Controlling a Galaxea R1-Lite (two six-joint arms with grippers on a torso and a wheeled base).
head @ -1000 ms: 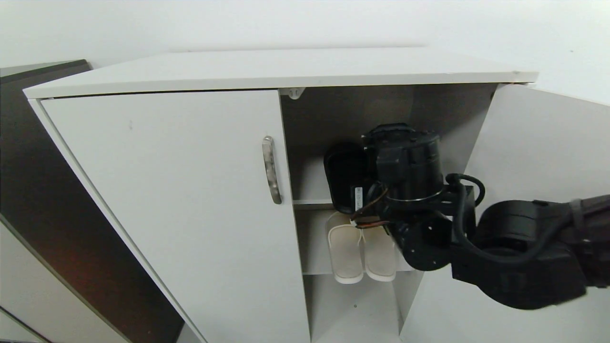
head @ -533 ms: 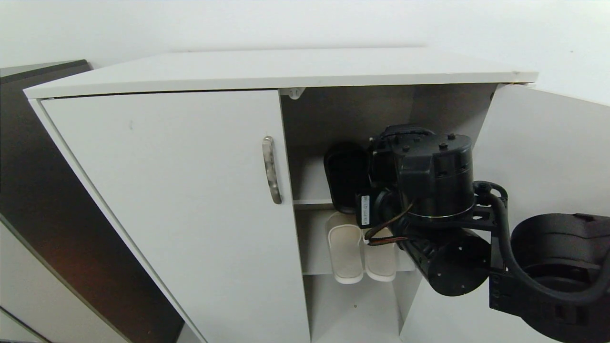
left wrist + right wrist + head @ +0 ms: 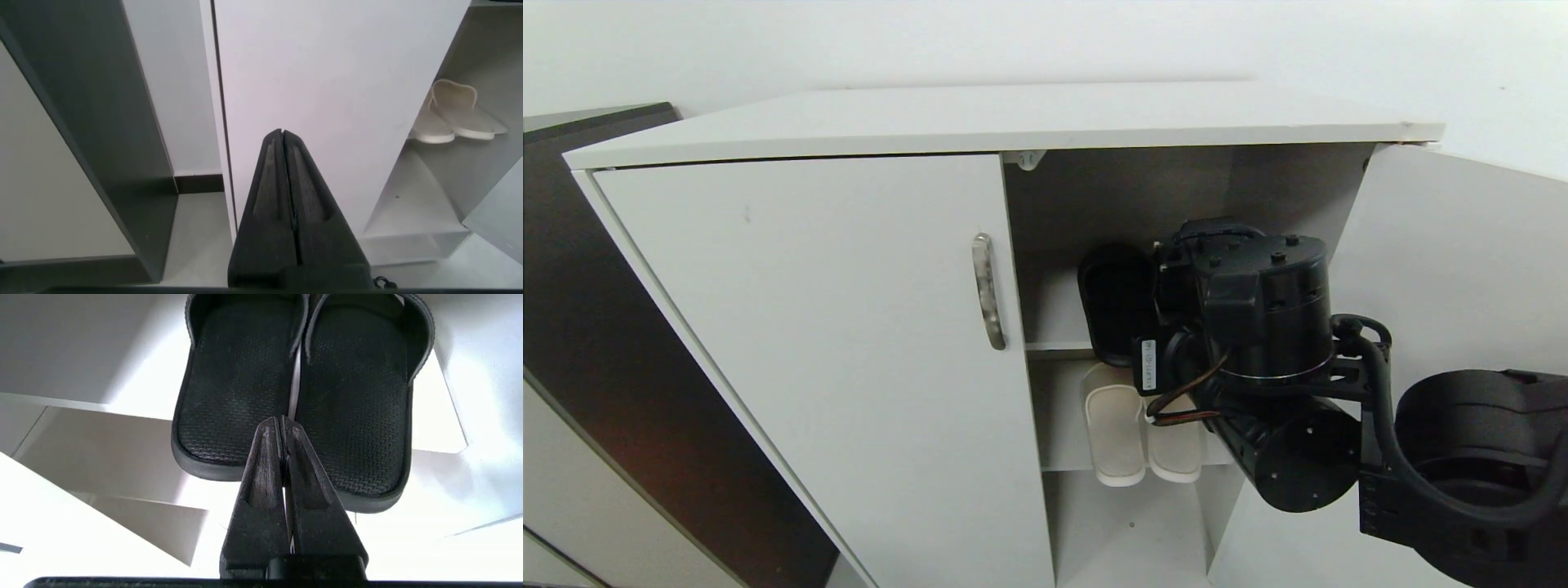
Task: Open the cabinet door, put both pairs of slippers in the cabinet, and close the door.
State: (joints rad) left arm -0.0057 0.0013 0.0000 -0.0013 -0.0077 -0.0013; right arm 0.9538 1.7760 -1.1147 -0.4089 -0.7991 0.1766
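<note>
The white cabinet has its right door swung open and its left door closed. A black pair of slippers lies on the upper shelf, a white pair on the shelf below. My right arm hangs in front of the open half and hides part of both pairs. In the right wrist view my right gripper is shut with nothing in it, its tips at the near edge of the black slippers. My left gripper is shut and empty, low before the closed door, with the white slippers off to one side.
The closed door carries a metal handle. A dark panel leans beside the cabinet on the left. The open door stands out toward me on the right, close beside my right arm. The bottom compartment holds nothing.
My right arm has shifted slightly at the upper shelf and is still moving. Both pairs of slippers stay where they were.
</note>
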